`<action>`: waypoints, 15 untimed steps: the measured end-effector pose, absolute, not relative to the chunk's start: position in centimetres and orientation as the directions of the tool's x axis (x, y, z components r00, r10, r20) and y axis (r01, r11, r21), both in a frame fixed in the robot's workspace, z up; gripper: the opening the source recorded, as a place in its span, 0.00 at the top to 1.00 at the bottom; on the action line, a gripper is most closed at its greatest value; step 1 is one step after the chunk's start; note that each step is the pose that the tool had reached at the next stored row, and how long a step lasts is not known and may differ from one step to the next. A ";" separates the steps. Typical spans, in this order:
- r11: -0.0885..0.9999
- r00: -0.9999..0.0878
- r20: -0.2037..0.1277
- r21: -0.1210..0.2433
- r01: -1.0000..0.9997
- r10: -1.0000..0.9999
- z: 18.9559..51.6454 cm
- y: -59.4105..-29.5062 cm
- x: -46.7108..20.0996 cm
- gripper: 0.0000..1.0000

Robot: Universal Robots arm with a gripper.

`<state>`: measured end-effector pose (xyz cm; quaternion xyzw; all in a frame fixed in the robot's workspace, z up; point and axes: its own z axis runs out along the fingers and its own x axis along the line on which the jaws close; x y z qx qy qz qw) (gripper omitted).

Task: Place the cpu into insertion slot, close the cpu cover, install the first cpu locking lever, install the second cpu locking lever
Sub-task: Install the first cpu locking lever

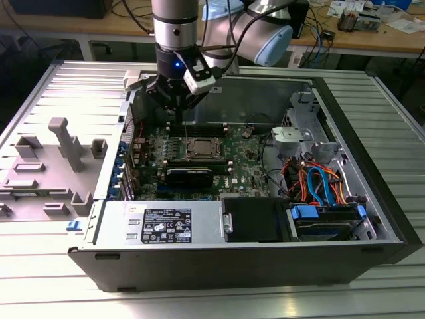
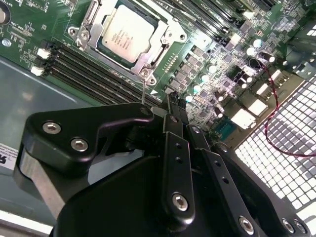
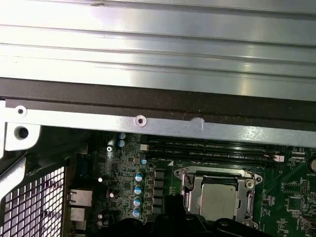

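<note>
1. Exterior view: the power supply (image 1: 159,224) lies nearest, inside the open computer case (image 1: 232,269) on the ribbed counter (image 1: 40,286). Behind it, the cpu (image 1: 202,149) sits in its socket mid-motherboard. The gripper (image 1: 174,111) hangs above the board near the case's far edge.
2. Second wrist view: the gripper (image 2: 170,101) is closest, closed and empty, near a corner of the cpu cover (image 2: 148,61), which lies flat around the cpu (image 2: 127,33).
3. First wrist view: the cpu (image 3: 217,201) lies framed by the cpu cover (image 3: 193,190).

A ribbed metal table (image 1: 40,286) in front — a cluttered wooden workbench (image 1: 398,41) behind.
</note>
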<state>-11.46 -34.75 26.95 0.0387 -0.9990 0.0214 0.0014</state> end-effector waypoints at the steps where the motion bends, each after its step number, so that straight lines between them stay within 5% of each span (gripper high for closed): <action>1: 0.996 -0.997 0.004 -0.043 -0.078 -0.078 26.9 -34.6 -11.4 0.89; 15: 0.996 -0.997 0.004 -0.043 -0.078 -0.078 26.4 -33.7 -10.2 0.89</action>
